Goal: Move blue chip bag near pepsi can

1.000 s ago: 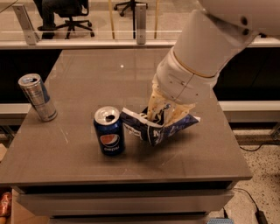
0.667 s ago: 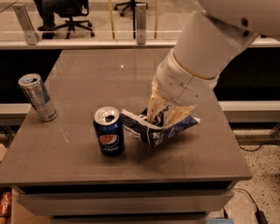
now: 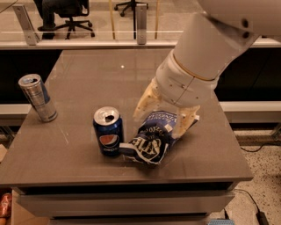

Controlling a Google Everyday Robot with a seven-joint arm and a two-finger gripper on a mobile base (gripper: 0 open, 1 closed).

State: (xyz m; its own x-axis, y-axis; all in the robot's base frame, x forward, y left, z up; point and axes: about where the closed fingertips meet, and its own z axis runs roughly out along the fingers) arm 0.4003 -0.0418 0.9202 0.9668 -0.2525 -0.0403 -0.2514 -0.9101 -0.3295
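The blue chip bag (image 3: 151,137), crumpled dark blue foil with white lettering, lies on the grey table (image 3: 88,74) near its front edge. Its left tip touches or almost touches the pepsi can (image 3: 108,132), a short dark blue can with the round logo that stands upright just left of it. My gripper (image 3: 164,115) hangs over the bag's back end from the big white arm. Its cream fingers (image 3: 144,104) stand apart, one on each side of the bag's upper part, and do not pinch it.
A taller slim silver-blue can (image 3: 37,97) stands upright at the table's left edge. A glass railing with metal posts (image 3: 140,19) runs behind the table, and an office chair (image 3: 66,13) stands beyond it. The table top ends at the right.
The fingers, earlier closed together on the bag's top, have spread apart. The bag now lies flatter on the table beside the pepsi can.
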